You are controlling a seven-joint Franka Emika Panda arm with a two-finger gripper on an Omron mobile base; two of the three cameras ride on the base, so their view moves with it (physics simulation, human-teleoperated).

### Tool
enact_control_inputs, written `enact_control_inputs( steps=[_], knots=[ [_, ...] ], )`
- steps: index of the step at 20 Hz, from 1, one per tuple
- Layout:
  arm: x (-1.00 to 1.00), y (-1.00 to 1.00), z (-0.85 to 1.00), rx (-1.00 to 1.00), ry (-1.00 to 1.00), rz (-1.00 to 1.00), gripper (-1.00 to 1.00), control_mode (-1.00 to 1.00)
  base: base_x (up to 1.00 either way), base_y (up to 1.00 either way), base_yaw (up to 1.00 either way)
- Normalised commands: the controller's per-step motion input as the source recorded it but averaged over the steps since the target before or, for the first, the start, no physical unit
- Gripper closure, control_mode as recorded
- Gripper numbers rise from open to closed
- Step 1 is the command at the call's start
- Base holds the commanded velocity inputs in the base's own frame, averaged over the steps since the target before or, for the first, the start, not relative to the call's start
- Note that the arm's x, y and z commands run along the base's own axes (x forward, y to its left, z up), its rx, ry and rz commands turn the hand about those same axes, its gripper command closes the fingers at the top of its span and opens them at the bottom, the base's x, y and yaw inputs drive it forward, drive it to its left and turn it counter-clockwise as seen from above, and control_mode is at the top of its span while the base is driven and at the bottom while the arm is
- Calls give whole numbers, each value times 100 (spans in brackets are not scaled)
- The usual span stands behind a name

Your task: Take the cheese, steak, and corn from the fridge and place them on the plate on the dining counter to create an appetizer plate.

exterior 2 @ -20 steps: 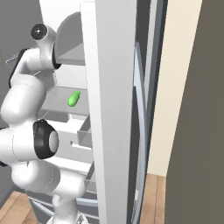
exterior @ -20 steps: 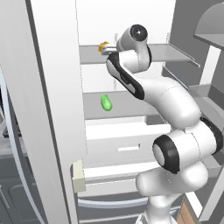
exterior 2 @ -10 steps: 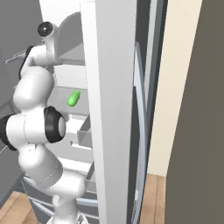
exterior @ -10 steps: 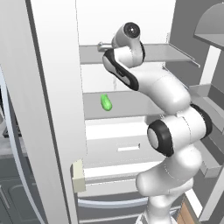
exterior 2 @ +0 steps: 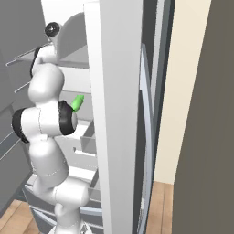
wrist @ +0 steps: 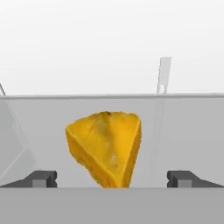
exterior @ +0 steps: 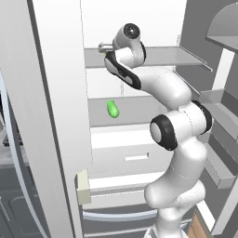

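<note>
gripper: the gripper [wrist: 112,179] is spread wide and holds nothing; in the hand view its two dark fingertips [wrist: 41,178] stand far apart at the bottom, one on each side of the cheese [wrist: 106,148], with clear gaps between each tip and the wedge; touching cannot be ruled in, no contact shows
cheese: orange-yellow wedge on the upper shelf [exterior: 153,56] of the fridge [exterior: 60,116]; it sits between the fingertips, thin end pointing down toward the camera, well in front of the shelf's back edge; behind it the white rear wall of the fridge
arm: white arm [exterior: 176,139] rising from the lower right of the left base view; it bends at a dark elbow joint, then reaches up and left so that the hand lies level along the upper shelf, near its left end; in the right base view the arm [exterior 2: 45,128] stands upright at the left, wrist at the top beside the shelves
corn: bright green oblong [exterior: 112,109] on the middle shelf, near that shelf's left end, one shelf below the hand and well apart from it; also seen past the elbow in the right base view [exterior 2: 77,103]
fridge: open; white door in the foreground at the left of the left base view; pull-out drawers [exterior: 125,153] below the middle shelf
</note>
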Motion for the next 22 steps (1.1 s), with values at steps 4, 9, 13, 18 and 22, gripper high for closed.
enact_control_inputs(
  steps=[4, 9, 13, 18, 22],
  knots=[
    [58, 13, 0, 0, 2, 0, -100, -100, 0, 0, 0],
    [30, 1, -6, 0, 5, 0, -100, -100, 0, 0, 0],
    [7, 0, -19, 0, 7, 0, 100, -100, 0, 0, 0],
    [-13, -8, -61, 0, 1, -4, 100, -100, 0, 0, 0],
    [-21, -8, -80, -2, -5, -6, 100, -100, 0, 0, 0]
  ],
)
